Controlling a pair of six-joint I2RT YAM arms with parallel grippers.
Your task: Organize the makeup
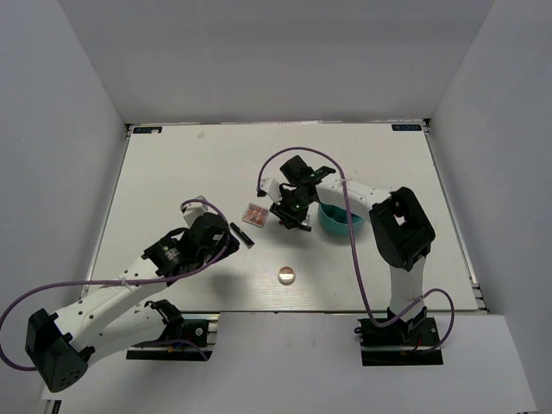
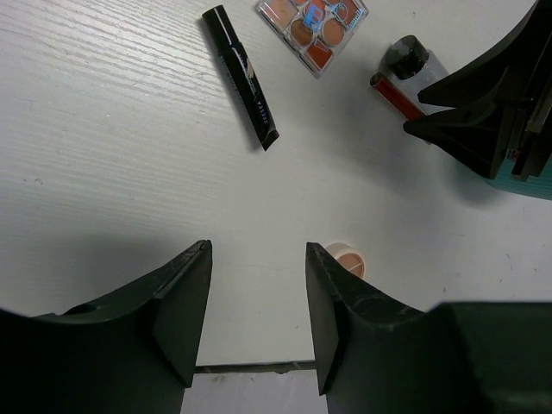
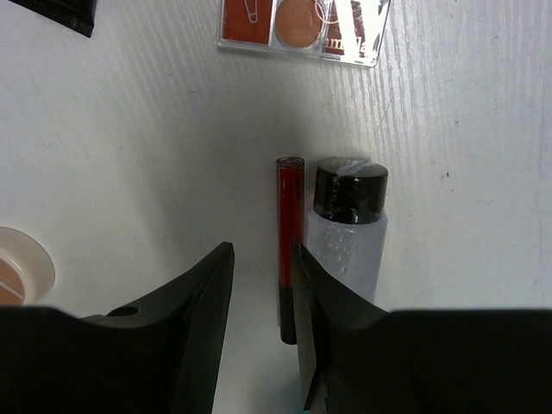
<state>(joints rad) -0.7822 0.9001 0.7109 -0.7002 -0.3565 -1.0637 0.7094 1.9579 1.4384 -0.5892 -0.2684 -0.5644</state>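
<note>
The square pinkish palette (image 1: 255, 213) and the black tube (image 1: 242, 235) lie mid-table, and the round compact (image 1: 286, 275) lies nearer the front. My left gripper (image 1: 226, 248) hovers open and empty; its wrist view shows the black tube (image 2: 241, 76), the palette (image 2: 312, 26) and the compact (image 2: 347, 257) behind the right finger. My right gripper (image 1: 291, 217) is open and low over a red-and-black tube (image 3: 289, 233), which lies against a clear black-capped bottle (image 3: 348, 226). The tube sits just inside the right finger (image 3: 323, 302). The top view hides both.
The teal round container (image 1: 341, 220) stands right of my right gripper, and its edge shows in the left wrist view (image 2: 526, 183). The right wrist view also shows the palette (image 3: 302, 26) and the compact (image 3: 17, 269). The table's front edge runs close in front of the compact.
</note>
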